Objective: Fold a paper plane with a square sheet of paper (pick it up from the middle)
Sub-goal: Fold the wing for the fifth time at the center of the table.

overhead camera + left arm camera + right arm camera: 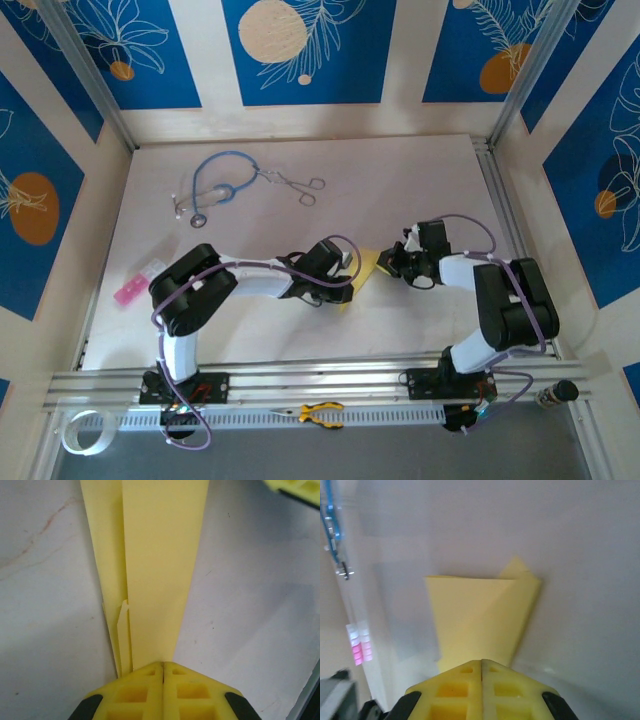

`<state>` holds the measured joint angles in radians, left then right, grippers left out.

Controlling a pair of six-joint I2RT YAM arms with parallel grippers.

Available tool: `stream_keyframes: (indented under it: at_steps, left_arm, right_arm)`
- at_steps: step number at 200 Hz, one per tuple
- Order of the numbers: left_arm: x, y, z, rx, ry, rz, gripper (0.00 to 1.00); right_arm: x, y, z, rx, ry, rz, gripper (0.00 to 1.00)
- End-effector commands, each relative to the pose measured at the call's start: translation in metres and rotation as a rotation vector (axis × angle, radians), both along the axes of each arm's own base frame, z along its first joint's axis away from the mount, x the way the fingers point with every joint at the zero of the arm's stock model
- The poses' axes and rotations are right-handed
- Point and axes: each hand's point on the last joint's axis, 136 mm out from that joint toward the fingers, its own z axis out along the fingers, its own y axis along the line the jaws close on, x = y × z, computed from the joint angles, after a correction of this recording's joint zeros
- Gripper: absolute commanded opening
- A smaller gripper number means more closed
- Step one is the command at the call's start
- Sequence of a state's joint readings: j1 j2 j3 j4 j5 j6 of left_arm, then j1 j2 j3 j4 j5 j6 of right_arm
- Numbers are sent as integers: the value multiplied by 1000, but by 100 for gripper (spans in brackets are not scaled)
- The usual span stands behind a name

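Left hand (pixel 163 667), right hand (pixel 481 662) pinching paper plane (pixel 160 580) ends, table (pixel 400 180) open around

Pale-yellow paper plane (pixel 160 570), narrow folded wedge, at table (pixel 400 170) centre, ends pinched.

Black-and-white arms (pixel 250 278), purple cables (pixel 468 217), yellow left claw (pixel 163 666) and right claw (pixel 481 663), seemingly moulded square recesses.

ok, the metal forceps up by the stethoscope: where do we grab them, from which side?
Probably the paired shanks of the forceps, between pivot and finger rings, from straight above, fingers closing across them. They lie flat on the table, so a side approach finds no edge; the rings are open loops, and the tips sit close to the stethoscope.
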<state>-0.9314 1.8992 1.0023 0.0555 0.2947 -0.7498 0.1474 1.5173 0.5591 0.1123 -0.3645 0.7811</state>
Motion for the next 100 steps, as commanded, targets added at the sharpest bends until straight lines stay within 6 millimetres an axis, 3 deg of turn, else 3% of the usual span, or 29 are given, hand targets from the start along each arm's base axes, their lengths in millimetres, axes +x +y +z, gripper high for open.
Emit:
stream_keyframes:
  at_steps: [1, 38, 67, 100]
  left_arm:
    - [-30, 48, -49, 218, 127, -10, 0]
    - [-30, 46, -48, 209, 129, -12, 0]
    - [-31, 44, -45, 202, 129, -25, 0]
    - [-33, 42, -45, 190, 141, -33, 0]
  right_arm:
    - [-2, 16, 23, 41, -76, 67, 0]
    - [-8, 23, 8, 42, -36, 99, 0]
    - [3, 8, -8, 8, 1, 42, 0]
    - [23, -10, -12, -6, 6, -5, 0]
